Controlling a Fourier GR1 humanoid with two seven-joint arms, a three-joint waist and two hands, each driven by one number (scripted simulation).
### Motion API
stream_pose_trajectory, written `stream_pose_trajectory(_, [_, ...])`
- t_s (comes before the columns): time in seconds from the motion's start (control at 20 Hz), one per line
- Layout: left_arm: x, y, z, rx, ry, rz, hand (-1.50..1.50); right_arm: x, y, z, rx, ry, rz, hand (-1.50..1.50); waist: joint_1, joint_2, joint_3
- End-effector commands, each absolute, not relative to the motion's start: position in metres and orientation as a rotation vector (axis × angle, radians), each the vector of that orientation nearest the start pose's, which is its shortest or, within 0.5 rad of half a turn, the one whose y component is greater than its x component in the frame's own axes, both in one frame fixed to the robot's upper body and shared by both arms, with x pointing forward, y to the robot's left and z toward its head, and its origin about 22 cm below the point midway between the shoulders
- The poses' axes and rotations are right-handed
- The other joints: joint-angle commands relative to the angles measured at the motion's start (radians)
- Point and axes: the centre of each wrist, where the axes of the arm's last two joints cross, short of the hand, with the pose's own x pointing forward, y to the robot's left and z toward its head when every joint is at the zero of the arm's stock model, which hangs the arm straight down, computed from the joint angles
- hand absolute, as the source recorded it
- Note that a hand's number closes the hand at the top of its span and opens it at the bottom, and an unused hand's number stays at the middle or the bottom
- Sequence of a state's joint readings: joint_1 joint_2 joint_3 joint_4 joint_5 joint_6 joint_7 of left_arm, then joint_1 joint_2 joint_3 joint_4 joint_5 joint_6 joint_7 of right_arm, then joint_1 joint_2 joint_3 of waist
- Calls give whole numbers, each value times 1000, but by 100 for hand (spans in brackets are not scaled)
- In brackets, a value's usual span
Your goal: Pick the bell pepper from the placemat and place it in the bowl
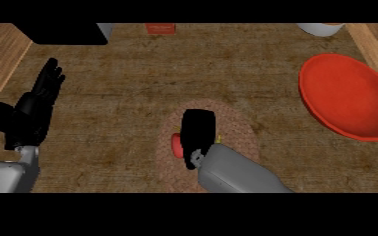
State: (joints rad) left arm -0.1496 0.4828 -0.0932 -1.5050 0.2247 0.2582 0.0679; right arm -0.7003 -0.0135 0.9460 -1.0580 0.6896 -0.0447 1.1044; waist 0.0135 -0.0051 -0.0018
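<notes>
Brown, worn-looking desk seen from steeply above, with lighter wood strips along the left and right edges. Round woven placemat sitting low in the middle. Right hand down over the placemat, covering most of the red bell pepper, just a sliver of red peeking out at the hand's left side. Can't tell whether the fingers are apart or wrapped round the pepper, since only the back of the hand shows. Big red bowl well off to the right, apart from the placemat. Left hand resting open near the left edge, fingers up, touching nothing. Small red label-like thing at the far edge, writing too small to read. Black block top left, whitish container top right.
</notes>
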Motion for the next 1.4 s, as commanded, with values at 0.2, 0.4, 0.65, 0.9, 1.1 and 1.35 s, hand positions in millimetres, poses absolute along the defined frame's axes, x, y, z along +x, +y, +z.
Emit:
stream_pose_trajectory(0.2, [281,306,67,328,-1600,-69,0,386,-127,56,-1079,-731,646,150,-15,22,5])
stream_pose_trajectory(0.4, [281,307,65,317,-1585,-90,0,418,-144,84,-1213,-706,589,150,13,15,2])
stream_pose_trajectory(0.65, [282,310,60,325,-1578,-98,0,432,-131,135,-1480,-825,415,150,-1,4,0])
stream_pose_trajectory(0.9, [279,301,62,327,-1564,-68,0,439,-139,182,-1570,-934,237,150,-16,-1,1])
stream_pose_trajectory(1.1, [266,316,59,336,-1548,-69,0,441,-180,200,-1623,-902,160,150,-18,-2,1])
stream_pose_trajectory(1.35, [272,316,56,335,-1544,-49,0,428,-202,203,-1599,-942,99,150,-34,-3,2])
